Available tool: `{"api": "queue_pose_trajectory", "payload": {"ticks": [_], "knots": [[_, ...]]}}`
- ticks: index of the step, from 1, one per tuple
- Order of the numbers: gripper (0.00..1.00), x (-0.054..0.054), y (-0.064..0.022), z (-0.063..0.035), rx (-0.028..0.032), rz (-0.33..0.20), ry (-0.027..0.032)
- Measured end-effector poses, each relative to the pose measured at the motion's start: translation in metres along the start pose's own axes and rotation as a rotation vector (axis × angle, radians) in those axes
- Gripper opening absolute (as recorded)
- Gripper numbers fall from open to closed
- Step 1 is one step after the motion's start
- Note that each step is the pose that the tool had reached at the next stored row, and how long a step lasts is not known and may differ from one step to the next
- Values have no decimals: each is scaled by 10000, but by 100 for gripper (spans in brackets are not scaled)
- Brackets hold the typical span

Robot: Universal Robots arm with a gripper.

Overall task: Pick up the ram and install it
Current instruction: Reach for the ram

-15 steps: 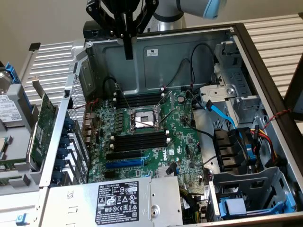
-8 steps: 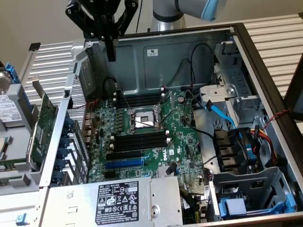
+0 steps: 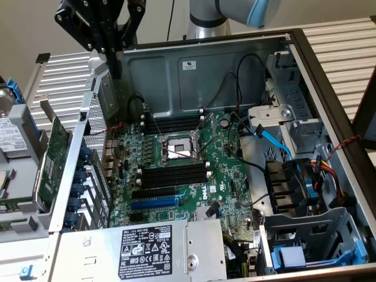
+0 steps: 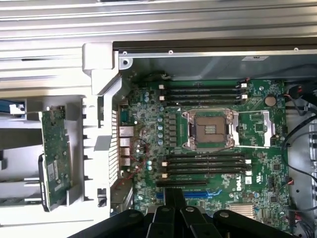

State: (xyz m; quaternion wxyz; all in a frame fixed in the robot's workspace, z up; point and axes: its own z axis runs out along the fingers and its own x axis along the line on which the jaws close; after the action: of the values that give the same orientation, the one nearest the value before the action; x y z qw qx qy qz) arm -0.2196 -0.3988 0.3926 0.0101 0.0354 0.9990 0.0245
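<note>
One open computer case (image 3: 329,88) takes up most of the scene, with the CPU socket (image 3: 176,150) near the middle of its green motherboard (image 3: 229,176). Below the socket in the exterior view lies the grey power supply (image 3: 158,247) with its black label. Outside the case wall, well to the exterior view's left of the socket, a green expansion card (image 3: 56,155) with a metal bracket stands on edge. High over that same wall, up and to the exterior view's left of the socket, hangs the black gripper (image 3: 116,73), its fingers pressed together with nothing between them. Two banks of long black slots (image 3: 173,173) with white end clips flank the socket, just beside it. Farther from the socket than the expansion card, a thin green strip at the picture's edge looks like the ram (image 4: 20,201), though I cannot tell for sure.
</note>
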Motion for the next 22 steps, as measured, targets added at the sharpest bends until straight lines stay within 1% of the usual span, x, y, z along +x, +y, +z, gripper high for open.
{"api": "queue_pose_trajectory", "payload": {"ticks": [14, 22], "knots": [[10, 639, -45, -12, -2, 0, 0], [10, 1002, -70, -20, -15, 1, 0]]}}
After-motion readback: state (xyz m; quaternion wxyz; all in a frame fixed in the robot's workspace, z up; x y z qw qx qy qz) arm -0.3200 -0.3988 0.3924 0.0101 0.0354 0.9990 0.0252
